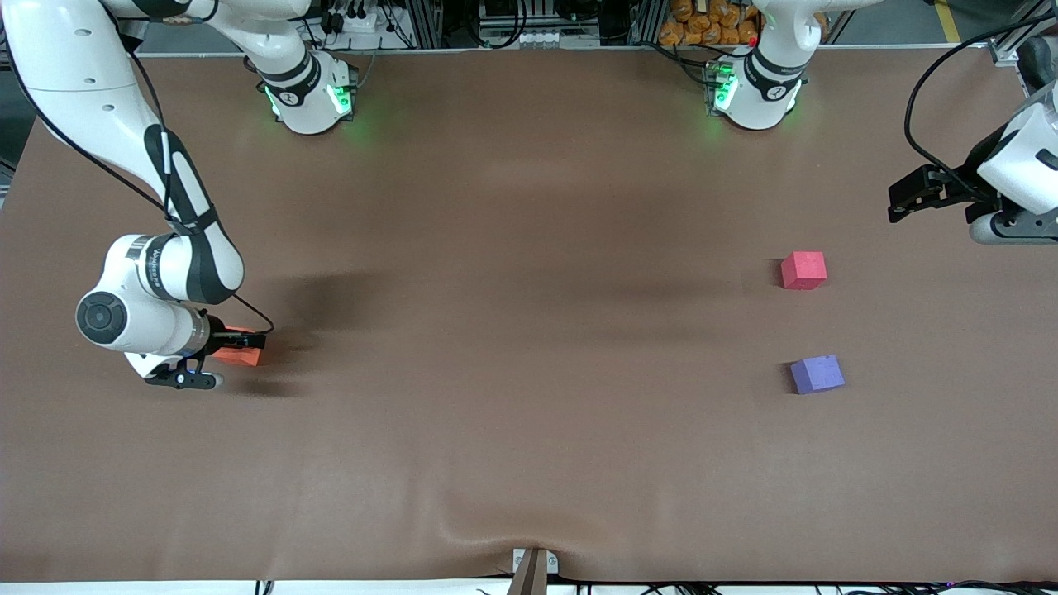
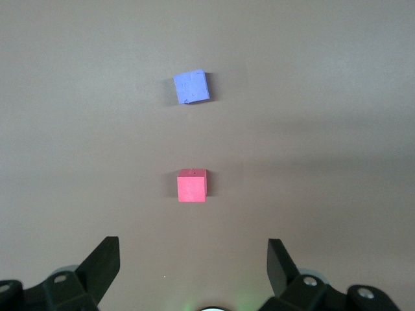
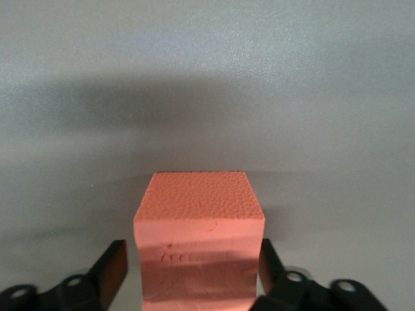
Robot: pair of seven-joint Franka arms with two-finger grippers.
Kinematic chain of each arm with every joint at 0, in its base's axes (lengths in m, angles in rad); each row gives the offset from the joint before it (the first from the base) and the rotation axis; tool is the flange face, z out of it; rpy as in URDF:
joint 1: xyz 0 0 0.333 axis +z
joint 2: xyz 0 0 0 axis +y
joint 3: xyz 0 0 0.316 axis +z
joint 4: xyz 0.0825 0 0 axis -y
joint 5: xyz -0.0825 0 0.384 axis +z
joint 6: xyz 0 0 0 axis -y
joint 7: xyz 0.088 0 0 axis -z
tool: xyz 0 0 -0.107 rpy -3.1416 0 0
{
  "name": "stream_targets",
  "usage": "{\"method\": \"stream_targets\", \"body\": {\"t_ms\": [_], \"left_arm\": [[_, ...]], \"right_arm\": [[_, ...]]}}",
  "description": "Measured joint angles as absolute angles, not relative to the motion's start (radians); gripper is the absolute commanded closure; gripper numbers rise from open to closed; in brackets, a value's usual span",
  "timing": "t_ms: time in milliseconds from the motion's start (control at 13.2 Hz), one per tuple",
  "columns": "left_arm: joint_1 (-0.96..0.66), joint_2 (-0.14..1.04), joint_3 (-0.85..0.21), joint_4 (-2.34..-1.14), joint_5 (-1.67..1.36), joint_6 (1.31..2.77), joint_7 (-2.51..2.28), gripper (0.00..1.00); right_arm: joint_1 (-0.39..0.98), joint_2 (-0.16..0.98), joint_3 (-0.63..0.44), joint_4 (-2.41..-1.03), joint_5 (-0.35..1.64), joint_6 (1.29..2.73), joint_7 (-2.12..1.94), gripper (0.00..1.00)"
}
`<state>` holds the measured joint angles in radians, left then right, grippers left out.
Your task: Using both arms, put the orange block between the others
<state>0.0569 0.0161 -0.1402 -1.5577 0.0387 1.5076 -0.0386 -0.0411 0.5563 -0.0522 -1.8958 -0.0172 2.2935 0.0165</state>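
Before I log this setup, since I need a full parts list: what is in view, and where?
orange block: one, orange, on the table at the right arm's end, between the right gripper's fingers.
red-pink block: one, red-pink, toward the left arm's end.
purple-blue block: one, purple-blue, nearer the front camera than the red-pink block, a gap between them.
table: one, brown cover.
right gripper: one, black, low at the orange block, fingers on either side of it.
left gripper: one, black, open, waiting in the air at the left arm's end of the table.
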Motion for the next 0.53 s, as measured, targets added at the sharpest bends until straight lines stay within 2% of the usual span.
{"method": "stream_targets", "body": {"t_ms": [531], "left_arm": [[0.059,0.016,-0.139,-1.559,0.039,1.508,-0.031,0.0]], "right_arm": [[-0.038,0.544,-0.047,-1.868,-0.017,2.293,-0.036,1.0]]}}
